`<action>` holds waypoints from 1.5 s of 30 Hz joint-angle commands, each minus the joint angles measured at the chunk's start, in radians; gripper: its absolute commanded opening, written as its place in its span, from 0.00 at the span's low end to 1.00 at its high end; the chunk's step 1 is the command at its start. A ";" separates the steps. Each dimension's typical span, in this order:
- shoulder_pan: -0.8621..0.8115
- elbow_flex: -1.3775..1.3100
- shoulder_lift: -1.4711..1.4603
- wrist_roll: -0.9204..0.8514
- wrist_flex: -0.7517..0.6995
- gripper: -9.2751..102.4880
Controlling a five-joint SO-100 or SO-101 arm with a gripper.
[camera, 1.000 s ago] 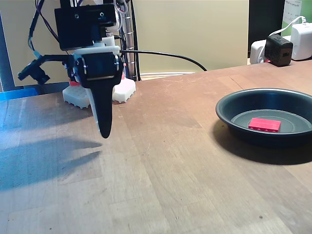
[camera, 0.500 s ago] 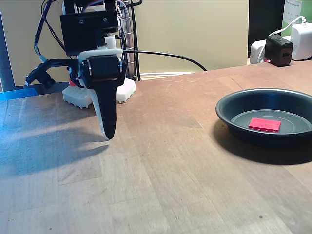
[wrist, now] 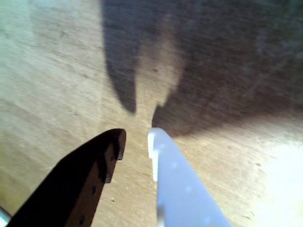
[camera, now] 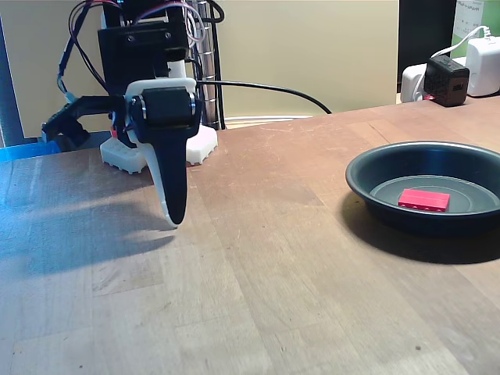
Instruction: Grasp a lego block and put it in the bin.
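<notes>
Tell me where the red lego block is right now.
In the fixed view the lego block lies flat on the bottom of the dark round bin at the right side of the wooden table, far from the gripper at the left.

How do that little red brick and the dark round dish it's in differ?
The small bright red plastic lego block is rectangular and far smaller; the wide, dark grey-black round pan is shallow with a rolled rim. The block lies flat inside as the contents; the pan holds it, resting on the wooden table. Both sit apart from the arm.
</notes>
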State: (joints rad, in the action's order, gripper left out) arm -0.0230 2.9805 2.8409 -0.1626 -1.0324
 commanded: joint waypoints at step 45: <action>0.064 0.140 0.041 0.069 0.011 0.08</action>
State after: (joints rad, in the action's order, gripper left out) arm 0.0430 3.0910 2.8823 -0.1212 -1.0324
